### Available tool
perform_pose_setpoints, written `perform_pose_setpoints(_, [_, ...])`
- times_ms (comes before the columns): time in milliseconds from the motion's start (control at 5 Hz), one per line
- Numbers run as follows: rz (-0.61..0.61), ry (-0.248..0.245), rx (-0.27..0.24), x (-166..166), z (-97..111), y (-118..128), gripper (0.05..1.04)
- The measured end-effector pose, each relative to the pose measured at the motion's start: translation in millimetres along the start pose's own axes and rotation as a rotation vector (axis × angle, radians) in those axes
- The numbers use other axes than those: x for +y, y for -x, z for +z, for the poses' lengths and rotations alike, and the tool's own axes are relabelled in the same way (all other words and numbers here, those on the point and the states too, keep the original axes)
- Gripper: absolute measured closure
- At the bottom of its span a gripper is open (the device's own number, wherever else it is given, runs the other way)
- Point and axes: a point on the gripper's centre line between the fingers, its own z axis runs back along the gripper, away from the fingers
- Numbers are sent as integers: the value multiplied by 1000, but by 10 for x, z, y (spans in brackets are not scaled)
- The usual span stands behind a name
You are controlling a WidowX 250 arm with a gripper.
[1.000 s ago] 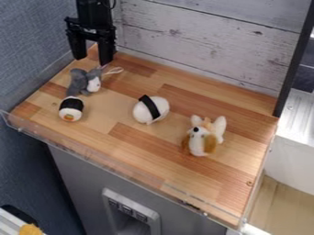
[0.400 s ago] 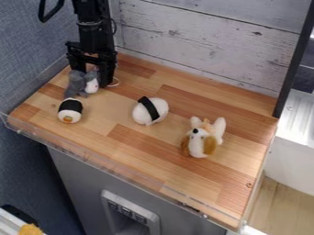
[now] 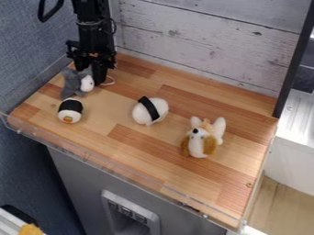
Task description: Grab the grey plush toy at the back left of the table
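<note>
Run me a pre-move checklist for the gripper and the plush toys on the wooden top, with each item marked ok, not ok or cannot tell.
1. Gripper is at the gray-and-white plush animal: ok.
2. Firm hold on that plush: cannot tell.
3. Cord loop beside the gripper is free of snags: cannot tell.
4. Generous space between the gray-and-white plush animal and the plush sushi roll: not ok, they sit very close.
5. White plush with a black band is apart from the gripper: ok.
6. Plush dog is well away from the gripper: ok.
</note>
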Motion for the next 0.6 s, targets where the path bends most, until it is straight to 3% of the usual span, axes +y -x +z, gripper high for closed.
perform_pose_setpoints(200, [-38, -1, -3, 2, 10, -4, 807])
perform_pose_setpoints(600, [-43, -9, 2, 12, -1, 7, 858])
